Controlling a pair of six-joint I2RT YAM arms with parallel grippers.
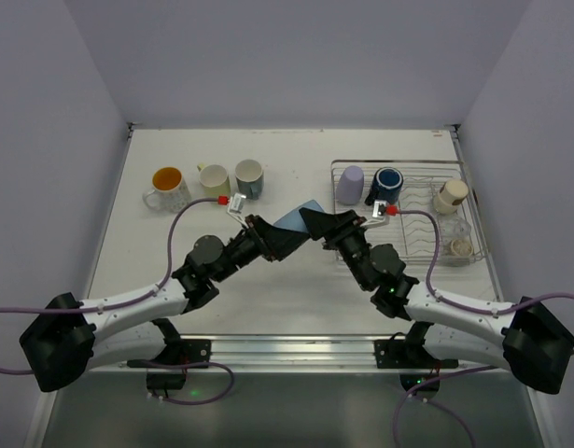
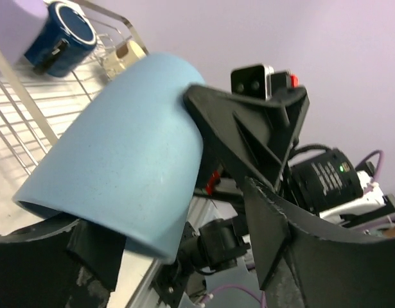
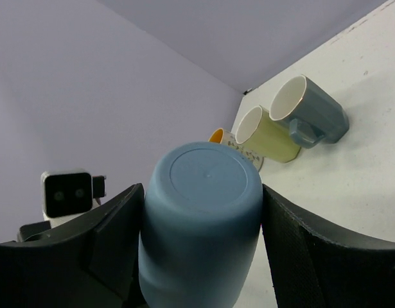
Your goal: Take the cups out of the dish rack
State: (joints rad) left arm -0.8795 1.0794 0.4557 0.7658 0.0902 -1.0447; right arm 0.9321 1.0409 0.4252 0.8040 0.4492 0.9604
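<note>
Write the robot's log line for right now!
phase: handover | right gripper: shut on light blue cup | left gripper: open around it | dish rack: not empty

We are logging the table (image 1: pixel 296 289): row of three cups (image 1: pixel 215 179) standing far left; dish rack (image 1: pixel 413 222) sitting far right, loaded cups (image 1: pixel 350 185) resting inside it; middle cup (image 1: pixel 294 220) hanging between left gripper (image 1: pixel 288 235) and right gripper (image 1: pixel 308 220), nearer us.

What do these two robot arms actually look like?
The left arm and right arm are white tubes with bulky black joints. A thin purple cable loops along each. The fingers are broad black wedges. Each wrist carries a small white camera with a red tab.
</note>
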